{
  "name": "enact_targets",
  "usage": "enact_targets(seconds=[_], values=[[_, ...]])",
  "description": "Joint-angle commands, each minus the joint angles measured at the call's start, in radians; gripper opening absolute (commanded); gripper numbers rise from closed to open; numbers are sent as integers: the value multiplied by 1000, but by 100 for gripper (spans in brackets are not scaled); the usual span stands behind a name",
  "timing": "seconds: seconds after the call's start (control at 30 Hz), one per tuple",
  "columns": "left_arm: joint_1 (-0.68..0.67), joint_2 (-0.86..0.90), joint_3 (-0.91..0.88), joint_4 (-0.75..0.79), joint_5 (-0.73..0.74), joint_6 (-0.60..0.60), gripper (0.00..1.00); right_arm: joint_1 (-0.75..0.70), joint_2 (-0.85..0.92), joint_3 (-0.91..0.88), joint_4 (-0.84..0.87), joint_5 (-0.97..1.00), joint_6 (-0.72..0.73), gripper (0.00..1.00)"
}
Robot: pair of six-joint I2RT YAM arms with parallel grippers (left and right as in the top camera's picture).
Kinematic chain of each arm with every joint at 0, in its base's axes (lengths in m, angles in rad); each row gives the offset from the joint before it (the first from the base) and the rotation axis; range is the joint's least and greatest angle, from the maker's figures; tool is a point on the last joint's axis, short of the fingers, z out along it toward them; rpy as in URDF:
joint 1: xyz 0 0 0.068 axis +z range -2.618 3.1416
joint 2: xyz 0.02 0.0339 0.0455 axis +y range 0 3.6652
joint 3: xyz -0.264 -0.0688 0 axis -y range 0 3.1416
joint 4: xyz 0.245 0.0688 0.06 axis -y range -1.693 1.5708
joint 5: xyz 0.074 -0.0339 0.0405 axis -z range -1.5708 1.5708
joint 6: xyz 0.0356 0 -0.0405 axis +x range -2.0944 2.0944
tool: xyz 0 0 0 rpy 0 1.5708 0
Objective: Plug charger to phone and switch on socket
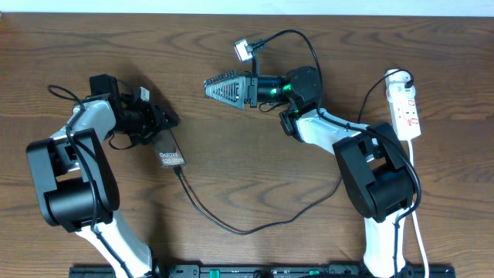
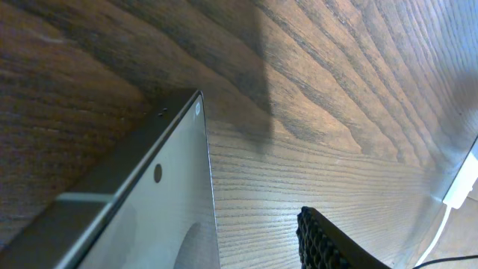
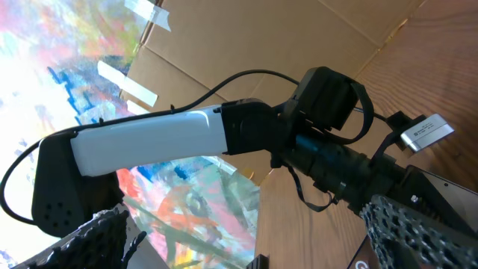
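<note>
Overhead: wooden counter [image 1: 255, 147], one arm on each side.

Left arm: base at the near-left, elbow folded and forearm reaching out and to the right. The left gripper [image 1: 160, 126] is down low over the far end of the phone [image 1: 171, 157]. The phone sits tilted at left-centre, skewed, with the white "Galaxy" lettering facing up. In the left wrist view the phone's edge [image 2: 149, 217] fills the lower left, very close, and one ribbed finger [image 2: 328, 243] shows at the bottom right. The other finger is out of frame. Cannot tell how wide this gripper stands or whether it grips the phone.

Charger [image 1: 247, 230]: the thin black cable meets the phone's near short edge, then loops toward the front of the counter and back up under the right arm. Whether the plug is fully seated cannot be made out.

Right arm: base at the near-right, forearm stretched out level and pointing left across the far middle. The right gripper [image 1: 220, 87] is spread wide with nothing between the fingers [image 3: 418, 232], well apart from the phone.

Socket [image 1: 407, 108]: white strip with red markings at the far-right edge, beside the right arm, with a black cable plugged into its far end.
</note>
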Motion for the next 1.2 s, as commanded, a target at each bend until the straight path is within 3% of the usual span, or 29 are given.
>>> enact_targets(seconds=[0.0,0.27,0.53,0.83,1.17], values=[[4,29,-16,-13,-127,6,53,-4,-2,18,2,0,-20,99],[4,29,-16,-17,-127,6,73,-4,-2,18,2,-4,-20,99],[4,29,-16,-17,-127,6,75,-3,-2,18,2,-7,-20,99],[4,29,-16,-55,-282,6,75,-3,-2,18,2,-7,-20,99],[4,29,-16,-81,-330,5,74,-3,-2,18,2,-7,-20,99]])
